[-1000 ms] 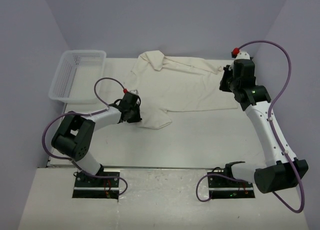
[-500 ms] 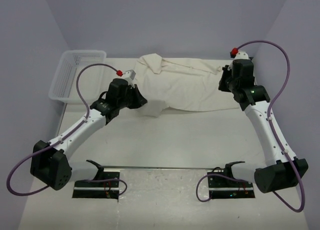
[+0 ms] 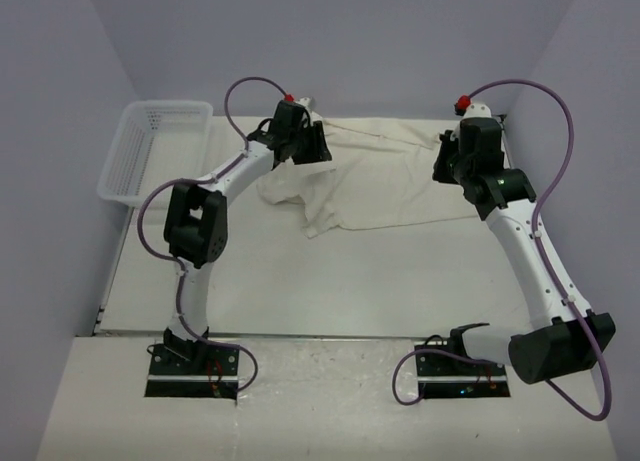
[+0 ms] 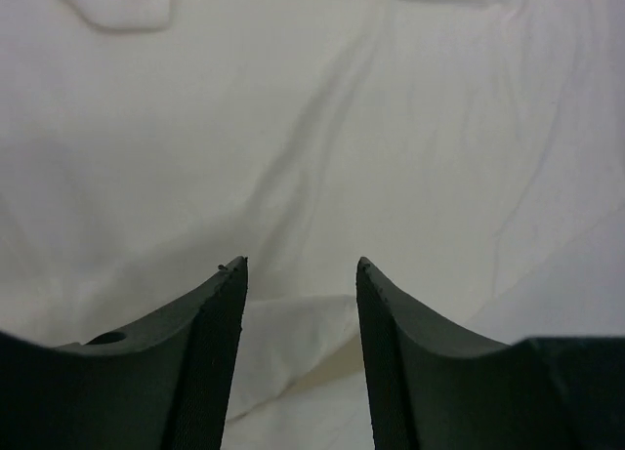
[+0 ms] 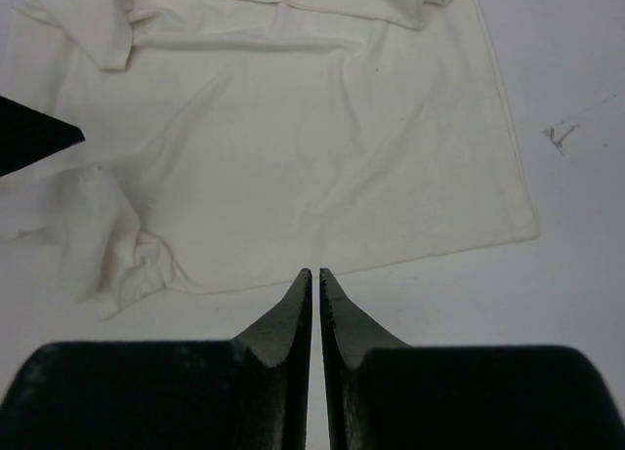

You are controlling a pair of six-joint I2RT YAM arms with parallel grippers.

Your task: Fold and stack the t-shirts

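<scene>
One cream t-shirt (image 3: 390, 176). One white basket (image 3: 115, 171). One table (image 3: 350, 281). Two arms: left arm (image 3: 195, 226), right arm (image 3: 530, 253). Two grippers: left gripper (image 4: 301, 265), right gripper (image 5: 314, 271).

No text, label, brand, number or sign can be read in any of the views. Only a small dark scribble (image 5: 560, 135) is seen on the table (image 5: 586, 274), beyond and to the right of the right gripper (image 5: 314, 272), just off the side edge of the t-shirt (image 5: 322, 157). It cannot be made out as a letter or a figure.
</scene>
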